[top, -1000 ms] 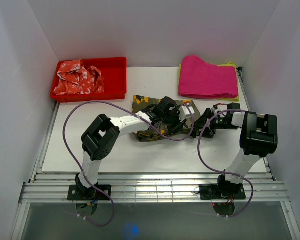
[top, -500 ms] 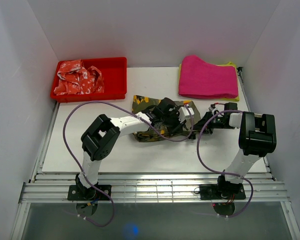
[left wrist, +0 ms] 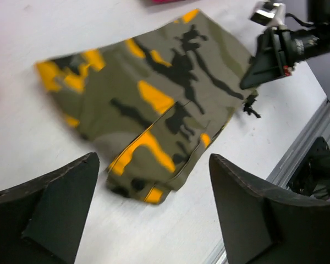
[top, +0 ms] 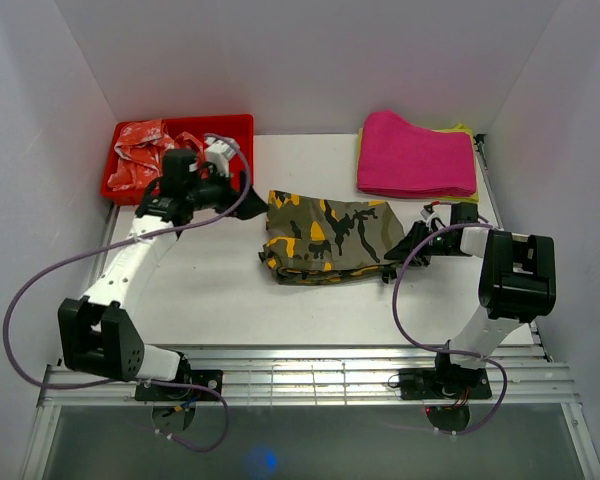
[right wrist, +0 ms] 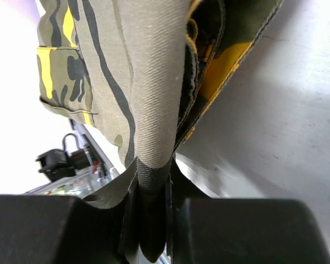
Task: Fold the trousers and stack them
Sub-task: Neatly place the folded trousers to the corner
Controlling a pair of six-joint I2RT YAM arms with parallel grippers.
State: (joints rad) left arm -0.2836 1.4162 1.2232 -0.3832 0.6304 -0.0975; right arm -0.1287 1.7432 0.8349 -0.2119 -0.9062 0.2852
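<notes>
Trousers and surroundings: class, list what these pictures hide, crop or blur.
Right wrist view: most of the trousers cut off by the frame.
Top view: left arm covers part of the red tray; pink cloth hides most of a yellow cloth.
Left wrist view: the trousers' left end is blurred.

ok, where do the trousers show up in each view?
Top external: trousers mid-table, between the arms.
Left wrist: upper centre, beyond the open fingers.
Right wrist: close up, filling the top, hem pinched.
Landmark: the right jaws shut on their right edge, visible in all three.
</notes>
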